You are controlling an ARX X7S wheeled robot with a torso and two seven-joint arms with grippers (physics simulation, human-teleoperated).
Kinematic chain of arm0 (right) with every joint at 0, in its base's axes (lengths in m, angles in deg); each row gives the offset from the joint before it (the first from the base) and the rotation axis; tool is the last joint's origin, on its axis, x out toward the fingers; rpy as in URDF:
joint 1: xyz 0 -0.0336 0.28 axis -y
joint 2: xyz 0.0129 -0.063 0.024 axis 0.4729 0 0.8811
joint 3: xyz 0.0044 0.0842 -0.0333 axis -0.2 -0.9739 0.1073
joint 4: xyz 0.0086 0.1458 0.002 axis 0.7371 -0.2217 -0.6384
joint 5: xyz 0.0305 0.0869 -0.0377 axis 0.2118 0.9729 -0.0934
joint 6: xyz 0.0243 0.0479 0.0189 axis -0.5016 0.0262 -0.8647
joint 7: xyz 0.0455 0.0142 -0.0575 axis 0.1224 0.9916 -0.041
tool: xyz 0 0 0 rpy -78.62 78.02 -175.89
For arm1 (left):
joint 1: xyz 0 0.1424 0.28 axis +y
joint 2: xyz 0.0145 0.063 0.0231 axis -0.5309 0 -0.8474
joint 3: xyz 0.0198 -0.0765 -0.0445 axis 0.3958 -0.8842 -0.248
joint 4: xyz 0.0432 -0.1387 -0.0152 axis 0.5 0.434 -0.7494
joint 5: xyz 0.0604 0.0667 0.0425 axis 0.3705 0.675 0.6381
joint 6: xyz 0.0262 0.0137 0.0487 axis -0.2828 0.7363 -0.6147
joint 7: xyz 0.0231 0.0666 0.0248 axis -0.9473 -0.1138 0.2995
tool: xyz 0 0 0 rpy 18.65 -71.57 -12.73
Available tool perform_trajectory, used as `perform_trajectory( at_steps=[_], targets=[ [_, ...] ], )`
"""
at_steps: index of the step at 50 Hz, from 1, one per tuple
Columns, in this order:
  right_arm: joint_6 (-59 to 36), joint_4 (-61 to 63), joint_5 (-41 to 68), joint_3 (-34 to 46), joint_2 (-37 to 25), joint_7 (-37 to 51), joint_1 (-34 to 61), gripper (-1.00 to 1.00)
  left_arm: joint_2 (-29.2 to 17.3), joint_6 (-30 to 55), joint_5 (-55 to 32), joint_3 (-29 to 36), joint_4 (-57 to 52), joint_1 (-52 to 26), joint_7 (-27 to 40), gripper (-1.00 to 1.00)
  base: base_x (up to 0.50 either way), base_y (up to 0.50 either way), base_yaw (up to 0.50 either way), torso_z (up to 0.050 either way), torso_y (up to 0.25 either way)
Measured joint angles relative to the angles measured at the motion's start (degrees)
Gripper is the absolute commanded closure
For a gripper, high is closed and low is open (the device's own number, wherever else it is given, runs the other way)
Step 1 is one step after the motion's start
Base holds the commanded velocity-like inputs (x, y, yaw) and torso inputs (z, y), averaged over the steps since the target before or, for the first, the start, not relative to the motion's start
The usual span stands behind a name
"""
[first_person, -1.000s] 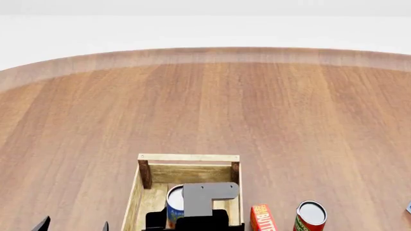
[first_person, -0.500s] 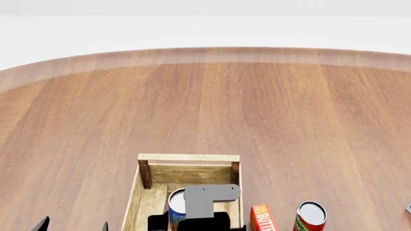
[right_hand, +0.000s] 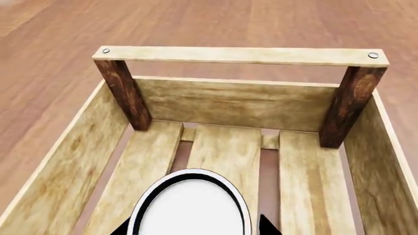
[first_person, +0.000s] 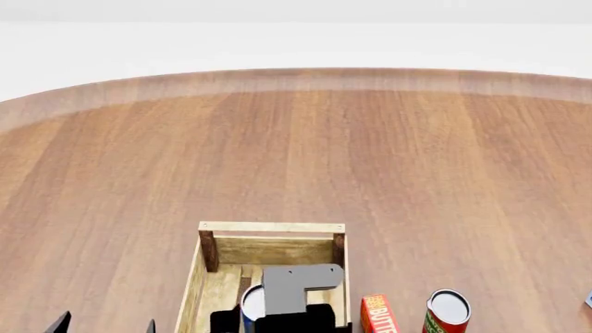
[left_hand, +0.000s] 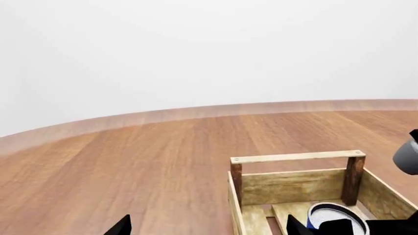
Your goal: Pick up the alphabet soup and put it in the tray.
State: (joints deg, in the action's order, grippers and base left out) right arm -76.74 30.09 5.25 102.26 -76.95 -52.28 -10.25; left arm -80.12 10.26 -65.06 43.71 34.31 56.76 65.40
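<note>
The alphabet soup (first_person: 251, 305) sits upright inside the tray (first_person: 272, 227), over the slatted floor, with its pale top and dark rim facing up. The right gripper (right_hand: 193, 226) pinches the can: in the right wrist view a dark fingertip (right_hand: 267, 226) shows on each side of the can's top (right_hand: 191, 204), right against its rim. Whether the can's base touches the slats cannot be told. In the head view the grey bracket (first_person: 296, 283) of the right arm covers part of the can, and only a sliver of blue label shows beneath the top.

The tray stands near the table's (first_person: 296, 152) near edge, its far end rail (right_hand: 240, 55) raised on two darker corner posts (right_hand: 124, 94).

Just beyond the tray's right side stand a red butter box (first_person: 376, 316) and, further right, a red-and-green labelled can (first_person: 447, 312), both on the table.

The left gripper (first_person: 105, 325) hangs left of the tray, near the table's near edge; its two dark fingertips (first_person: 61, 323) are spread apart with nothing between them.
</note>
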Motion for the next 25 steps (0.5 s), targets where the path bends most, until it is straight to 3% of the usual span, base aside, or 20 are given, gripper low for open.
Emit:
perform_trajectory(
  at_steps=[25],
  targets=[
    [3.1,1.1,-2.8,-0.5,-0.1,1.0,-0.7,-1.0,-0.4,0.1,0.2,0.4,-0.7,0.1,0.7,-1.0,0.0,0.0,0.0,0.0,0.0]
  ],
)
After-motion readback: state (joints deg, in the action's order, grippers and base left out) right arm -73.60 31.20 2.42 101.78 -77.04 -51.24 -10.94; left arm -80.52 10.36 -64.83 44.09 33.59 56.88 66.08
